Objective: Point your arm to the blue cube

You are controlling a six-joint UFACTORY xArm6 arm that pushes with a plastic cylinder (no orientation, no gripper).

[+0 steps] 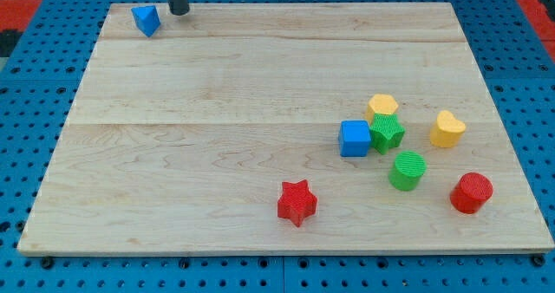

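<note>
Rod cut off above; my tip (179,12) seemingly far from blue cube (354,139).

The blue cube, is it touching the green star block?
Yes, the blue cube sits directly against the green star on its right side, with no visible gap between them.
</note>
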